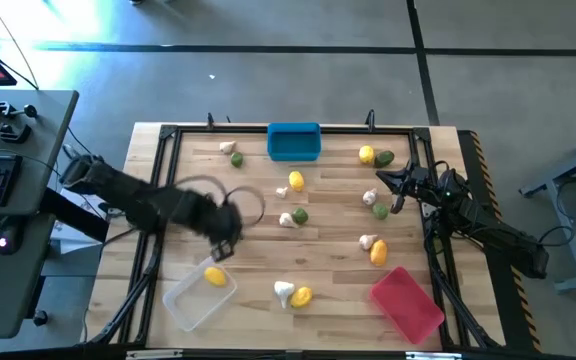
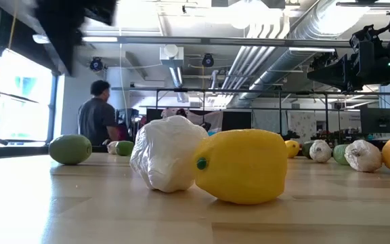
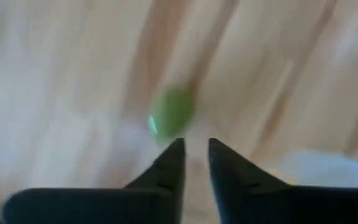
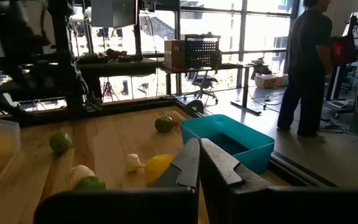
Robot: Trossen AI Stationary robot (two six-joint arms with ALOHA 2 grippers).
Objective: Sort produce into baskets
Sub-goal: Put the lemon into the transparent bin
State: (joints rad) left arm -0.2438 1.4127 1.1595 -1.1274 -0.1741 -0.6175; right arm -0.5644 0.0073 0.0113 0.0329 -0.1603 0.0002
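My left gripper (image 1: 224, 247) moves well above the wood, beyond the far end of the clear bin (image 1: 186, 305), which holds one lemon (image 1: 215, 277). In its wrist view its fingers (image 3: 194, 146) stand a narrow gap apart and empty, with a blurred green piece (image 3: 173, 113) ahead. My right gripper (image 1: 398, 192) is shut and empty (image 4: 199, 144) at the table's right, beside a garlic bulb (image 1: 370, 197) and a green piece (image 1: 380, 211). The blue bin (image 1: 294, 141) stands at the far edge and the red bin (image 1: 406, 303) at the near right. Lemons, green pieces and garlic bulbs lie scattered on the wood.
A garlic bulb (image 2: 168, 163) and a lemon (image 2: 242, 166) lie together near the front edge, right before the low camera. A dark frame (image 1: 168, 135) runs around the table. A person (image 4: 306, 68) stands in the room beyond the table.
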